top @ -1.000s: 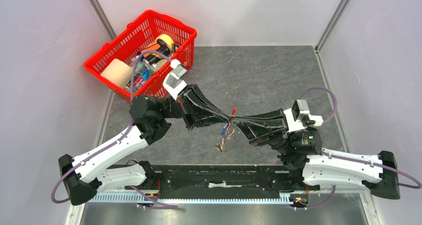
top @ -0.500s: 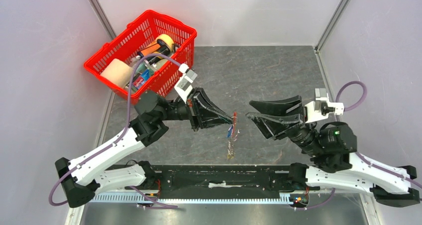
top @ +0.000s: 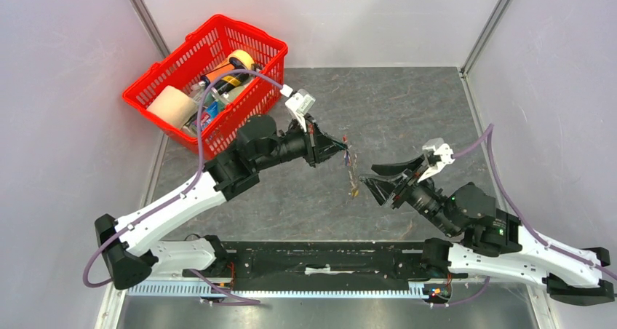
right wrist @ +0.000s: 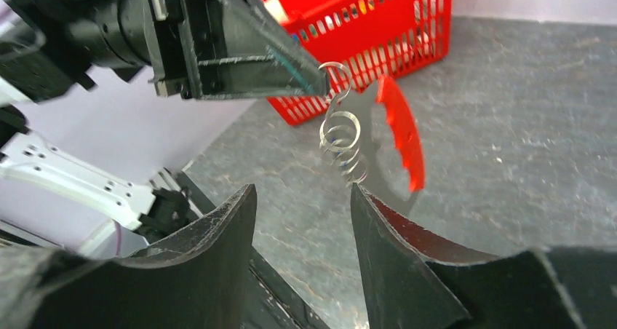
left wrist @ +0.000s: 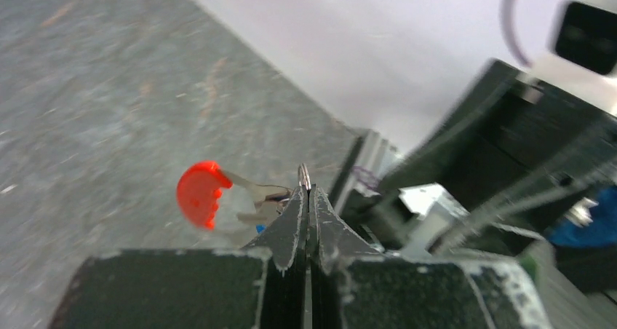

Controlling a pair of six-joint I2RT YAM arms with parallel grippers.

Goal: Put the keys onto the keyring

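Overhead, keyring [top: 351,172] above grey tabletop [top: 407,103], pale walls [top: 65,60]

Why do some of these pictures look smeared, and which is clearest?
Top view: clearest, evenly lit, with soft shadows. Left wrist view: the table and the keyring are smeared, probably by motion; the left gripper is fairly sharp. Right wrist view: the keyring looks streaked, the basket fairly crisp.

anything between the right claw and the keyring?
Nothing. The top view shows only bare tabletop below the gap between the open right claw and the keyring hanging from the left claw.
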